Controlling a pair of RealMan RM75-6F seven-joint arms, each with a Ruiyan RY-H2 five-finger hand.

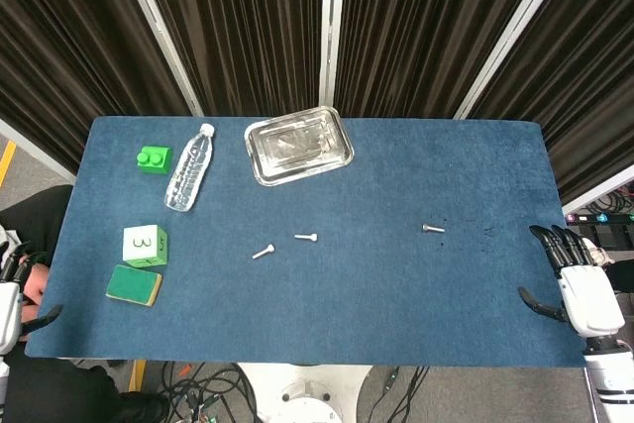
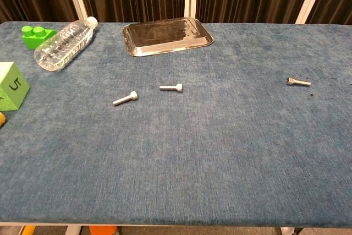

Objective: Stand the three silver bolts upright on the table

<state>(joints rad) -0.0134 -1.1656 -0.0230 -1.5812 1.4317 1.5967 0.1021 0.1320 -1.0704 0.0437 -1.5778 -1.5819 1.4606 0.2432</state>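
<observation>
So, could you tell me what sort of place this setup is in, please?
Probably a robot lab or test cell rather than a home: a blue-covered table ringed by black curtains on metal frame posts, with loose cables on the floor beneath.

The right hand was seen only in the head view, at the right end of the counter, with its white back turned up and its dark fingers spread apart; nothing was held. The left hand was cut off by the left edge of that view, but its dark fingers could be seen open, with nothing held. Neither hand was shown in the chest view.
</observation>
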